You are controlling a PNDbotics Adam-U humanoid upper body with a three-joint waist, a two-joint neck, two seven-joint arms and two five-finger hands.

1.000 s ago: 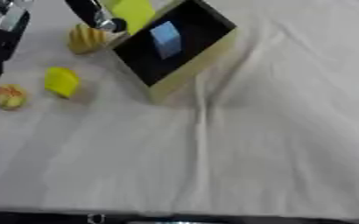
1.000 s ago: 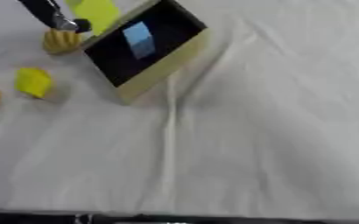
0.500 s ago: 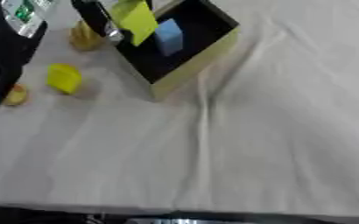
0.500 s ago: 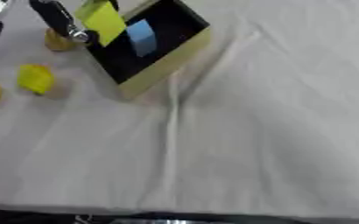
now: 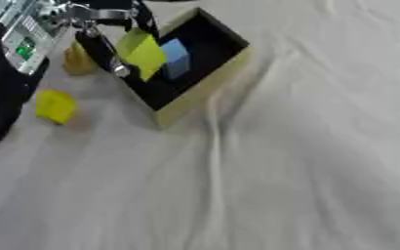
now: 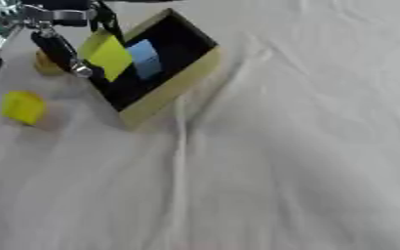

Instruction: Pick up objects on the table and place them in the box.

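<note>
The table (image 5: 306, 161), covered by a rumpled white cloth, takes up nearly the whole view, and most of the near and right part carries none of the task's things. The work sits at the far left.

The box (image 5: 205, 84), black inside with pale yellow walls, lies there askew. Inside it rests one light blue block (image 5: 176, 58), so at least one object already seems placed. Whether anything else lies deeper in the box cannot be told.

The left hand (image 5: 110, 46), coming in from the far left, has its dark fingers pinched on a yellow-green block (image 5: 144, 52), held above the box's left edge and partly over its opening. My judgement is that this piece is in the placing step: it is carried over the box but not yet let go.

Still out on the table, to the left of the box, are a yellow block (image 5: 55, 106) nearer and a small yellow-orange object (image 5: 77, 62) farther, just beside the hand. Both look left to pick up, so the task seems roughly midway.

The right hand shows in neither view.
</note>
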